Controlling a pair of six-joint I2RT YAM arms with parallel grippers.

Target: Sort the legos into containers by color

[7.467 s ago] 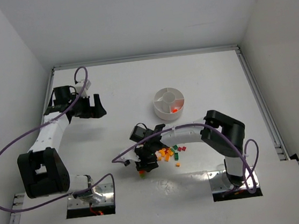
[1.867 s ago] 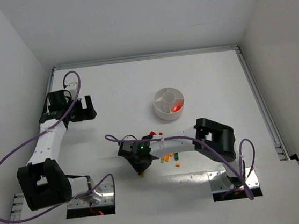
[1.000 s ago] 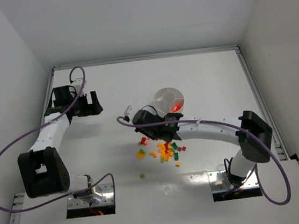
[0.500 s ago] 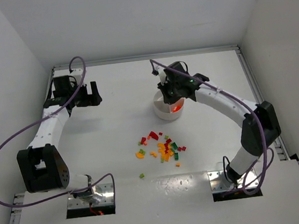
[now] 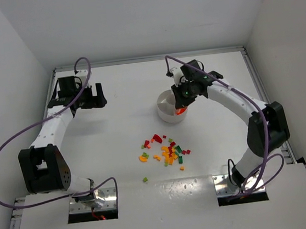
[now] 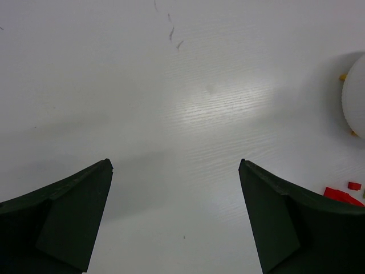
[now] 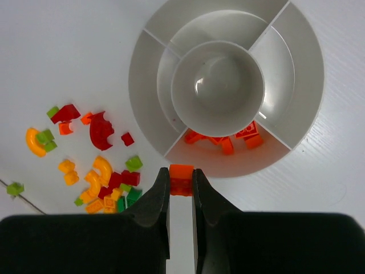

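Right gripper (image 7: 182,187) is clamped on one orange brick (image 7: 182,171), just at the rim of the dish (image 7: 311,85), by its 6 o'clock compartment (image 7: 212,163), which holds orange pieces. In the top view, the loose legos (image 5: 165,153) lie at 6 o'clock from the dish. Left gripper (image 6: 175,222) stands wide apart above the table (image 6: 171,85).

"What's around it?"
"Plain white walls (image 5: 131,23) on three sides, and a glossy white tabletop surface (image 5: 121,123) with thin grey metal rails (image 5: 265,104) along its edges."
"Light?"
"A soft bright glare patch (image 5: 178,185) near the front."
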